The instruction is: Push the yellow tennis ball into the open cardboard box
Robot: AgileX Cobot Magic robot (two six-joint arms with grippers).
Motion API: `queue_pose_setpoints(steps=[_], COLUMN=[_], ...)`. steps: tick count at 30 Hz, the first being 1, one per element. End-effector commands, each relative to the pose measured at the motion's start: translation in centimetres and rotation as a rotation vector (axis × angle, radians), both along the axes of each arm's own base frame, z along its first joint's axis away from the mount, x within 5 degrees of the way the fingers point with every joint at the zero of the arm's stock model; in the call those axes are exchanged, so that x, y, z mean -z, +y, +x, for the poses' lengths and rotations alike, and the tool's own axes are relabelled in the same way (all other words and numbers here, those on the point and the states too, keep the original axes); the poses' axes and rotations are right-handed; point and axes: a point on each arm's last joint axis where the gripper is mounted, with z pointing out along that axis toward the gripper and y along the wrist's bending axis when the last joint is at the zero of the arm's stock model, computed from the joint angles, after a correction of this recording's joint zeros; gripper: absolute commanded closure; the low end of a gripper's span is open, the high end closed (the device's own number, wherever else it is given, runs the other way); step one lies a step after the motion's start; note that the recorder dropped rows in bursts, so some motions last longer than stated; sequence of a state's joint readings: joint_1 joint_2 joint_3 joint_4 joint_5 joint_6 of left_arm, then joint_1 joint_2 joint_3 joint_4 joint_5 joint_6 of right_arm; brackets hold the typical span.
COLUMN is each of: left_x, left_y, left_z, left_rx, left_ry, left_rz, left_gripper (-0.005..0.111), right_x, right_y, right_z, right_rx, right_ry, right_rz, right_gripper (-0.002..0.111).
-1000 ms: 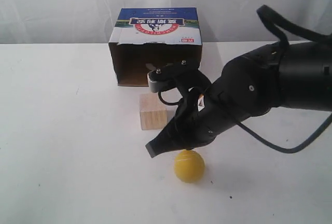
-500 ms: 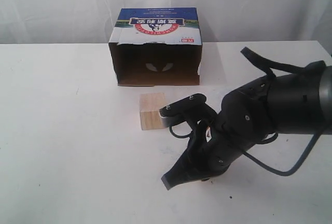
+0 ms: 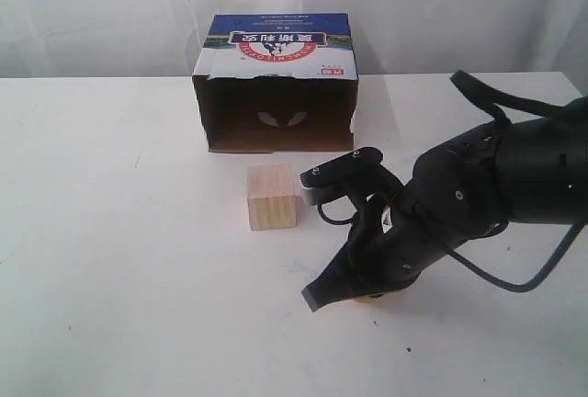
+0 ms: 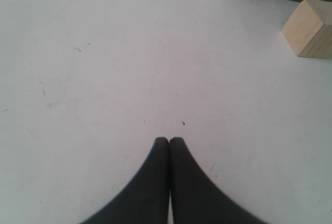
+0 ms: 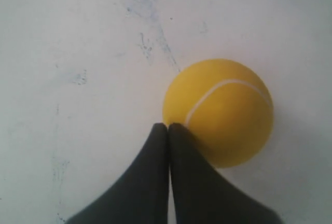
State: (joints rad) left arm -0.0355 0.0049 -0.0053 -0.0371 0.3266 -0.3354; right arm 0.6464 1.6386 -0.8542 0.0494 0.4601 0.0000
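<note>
Where the bench (image 3: 110, 232) met the white curtain at its far edge, near the middle, the open cardboard box (image 3: 280, 43) lay with its mouth turned toward the near edge, and its dark inside showed only two pale curved shapes on the back wall. A wooden cube (image 3: 273, 198) stood just in front of that mouth, apart from it. The yellow tennis ball (image 5: 220, 110) lay outside the box, toward the near edge and right of the middle, well apart from the carton. From the exterior view it was almost wholly hidden beneath the right gripper (image 3: 323, 296), with only a sliver of yellow showing under the black arm. The right wrist view showed it plainly, white seam up, with the gripper's two fingers pressed together and their tips against the ball's side. The left gripper (image 4: 169, 140) appeared only in its own wrist view, fingers likewise together over bare bench, with the cube and a dark strip of the box beyond.
</note>
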Motion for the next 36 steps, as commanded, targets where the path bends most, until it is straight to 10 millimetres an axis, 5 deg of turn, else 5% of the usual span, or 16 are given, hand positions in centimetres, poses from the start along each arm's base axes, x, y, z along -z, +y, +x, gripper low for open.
queue_pose_setpoints(steps=[1,11,22,36], left_x=[0.4,0.4,0.4,0.4], left_y=[-0.1,-0.1,-0.1,-0.1], left_z=[-0.2,-0.2,-0.2,-0.2], left_rx=[0.011,0.011,0.011,0.011], left_ry=[0.035,0.035,0.035,0.035], left_rz=[0.001,0.001,0.001,0.001], left_gripper=[0.107,0.107,0.107,0.107], right_x=[0.1,-0.8,-4.1,-2.4], right_y=[-0.7,-0.5,-0.8,-1.3], right_z=[0.3,1.3,1.2,0.7], right_rx=[0.004,0.002,-0.015,-0.006], right_ry=[-0.009,-0.062,-0.097,-0.010], right_rz=[-0.026,-0.005,-0.020,-0.087], right_gripper=[0.108,0.108,0.108,0.108])
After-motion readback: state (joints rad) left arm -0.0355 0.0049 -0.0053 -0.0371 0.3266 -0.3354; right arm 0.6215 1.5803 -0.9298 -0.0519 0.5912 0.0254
